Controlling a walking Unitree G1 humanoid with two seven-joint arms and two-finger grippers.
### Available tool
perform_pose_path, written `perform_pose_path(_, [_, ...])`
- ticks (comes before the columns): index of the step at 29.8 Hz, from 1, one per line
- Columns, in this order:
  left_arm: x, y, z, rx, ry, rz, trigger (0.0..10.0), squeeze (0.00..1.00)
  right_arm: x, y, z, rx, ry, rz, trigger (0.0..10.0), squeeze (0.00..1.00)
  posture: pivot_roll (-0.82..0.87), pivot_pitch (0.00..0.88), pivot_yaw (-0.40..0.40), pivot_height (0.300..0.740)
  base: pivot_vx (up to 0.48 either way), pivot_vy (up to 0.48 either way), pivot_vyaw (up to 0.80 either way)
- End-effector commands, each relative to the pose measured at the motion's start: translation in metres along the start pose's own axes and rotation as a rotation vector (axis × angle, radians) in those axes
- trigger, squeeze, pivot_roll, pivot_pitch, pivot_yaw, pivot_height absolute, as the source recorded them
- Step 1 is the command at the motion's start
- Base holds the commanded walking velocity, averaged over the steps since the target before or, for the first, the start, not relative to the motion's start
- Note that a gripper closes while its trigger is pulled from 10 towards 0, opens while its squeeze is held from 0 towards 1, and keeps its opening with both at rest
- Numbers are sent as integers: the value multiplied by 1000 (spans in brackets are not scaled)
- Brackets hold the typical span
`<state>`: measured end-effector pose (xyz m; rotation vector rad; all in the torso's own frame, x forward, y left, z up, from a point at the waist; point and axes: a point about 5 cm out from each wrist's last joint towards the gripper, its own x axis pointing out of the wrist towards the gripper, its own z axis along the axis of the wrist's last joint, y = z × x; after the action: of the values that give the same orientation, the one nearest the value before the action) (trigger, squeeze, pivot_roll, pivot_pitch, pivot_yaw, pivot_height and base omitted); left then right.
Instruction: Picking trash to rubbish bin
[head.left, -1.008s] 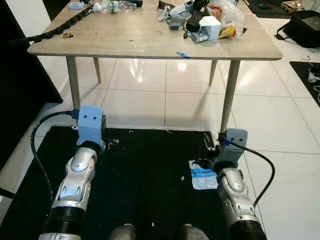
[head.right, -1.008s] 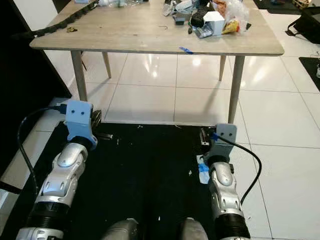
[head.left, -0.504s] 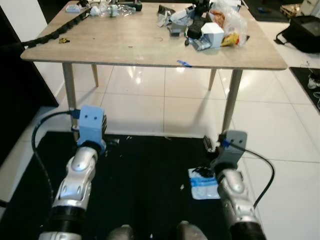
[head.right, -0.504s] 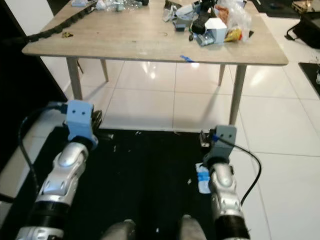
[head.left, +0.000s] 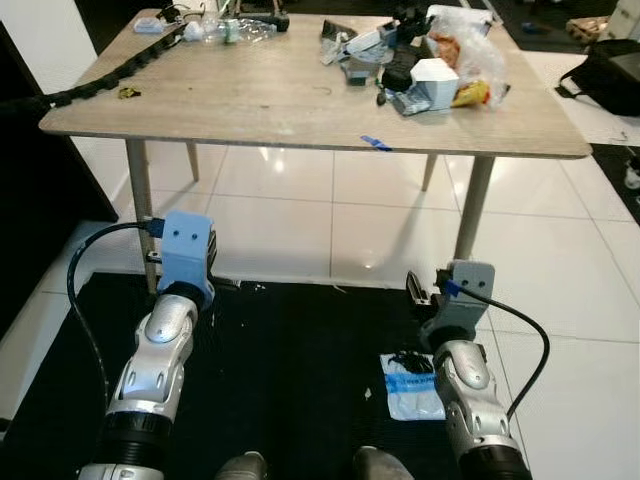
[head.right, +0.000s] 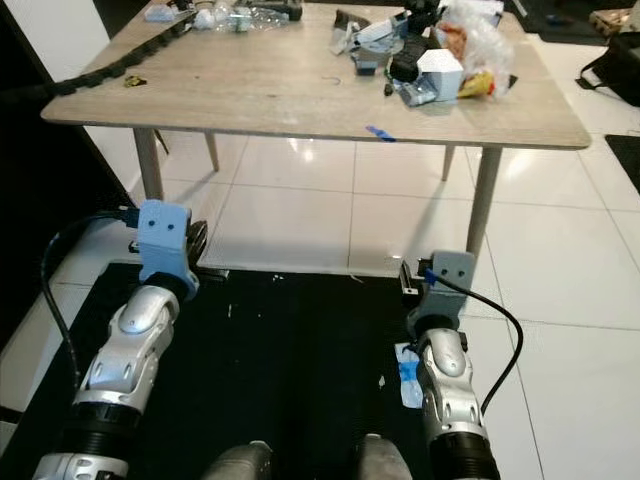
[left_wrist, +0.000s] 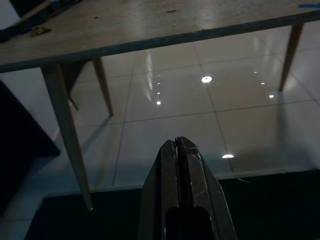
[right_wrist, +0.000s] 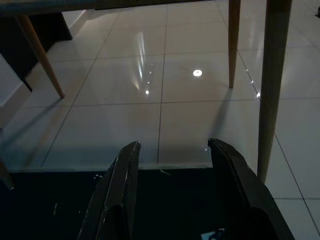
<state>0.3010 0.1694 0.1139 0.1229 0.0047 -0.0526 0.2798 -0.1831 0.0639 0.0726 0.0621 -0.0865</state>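
A crumpled white and blue plastic wrapper (head.left: 410, 385) lies on the black floor mat (head.left: 290, 360), just left of my right forearm. A corner of the wrapper (right_wrist: 214, 234) peeks in at the edge of the right wrist view. My right gripper (right_wrist: 175, 145) is open and empty, held low over the mat's far edge and pointing under the table. My left gripper (left_wrist: 177, 142) is shut with nothing in it, and it also points toward the table legs. In the eye views the blue wrist mounts (head.left: 185, 245) partly hide both sets of fingers.
A wooden table (head.left: 280, 95) stands ahead, with a pile of bags, boxes and wrappers (head.left: 425, 60) at its far right and a black chain (head.left: 110, 75) at its left. Table legs (head.left: 470, 205) rise beyond the mat. White tiles (head.left: 330, 215) lie underneath. A black bag (head.left: 612, 60) sits far right.
The camera has shifted, so the table sits lower and shows more fully, and the wrapper appears lower in the picture. Both arms hold about the same pose.
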Motion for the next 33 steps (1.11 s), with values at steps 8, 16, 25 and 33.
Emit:
perform_pose_path(8, [-2,0,-2,5,8,-8,10000,0,-1,-5,-4,9,31,-21,10000,0,-1,55,32,740,275,0,-342])
perform_pose_path(16, [-2,0,-3,4,11,-5,10000,0,-2,-5,-3,-6,15,-14,10000,0,-4,63,33,740,277,0,-200])
perform_pose_path(25, [-2,0,-4,2,13,-3,10000,0,-1,-6,1,-46,4,-4,10000,0,-8,68,32,740,276,0,0])
perform_pose_path(33, [-1,0,-4,0,13,-3,10000,0,3,1,15,-60,-67,34,10000,0,-7,68,33,740,277,0,525])
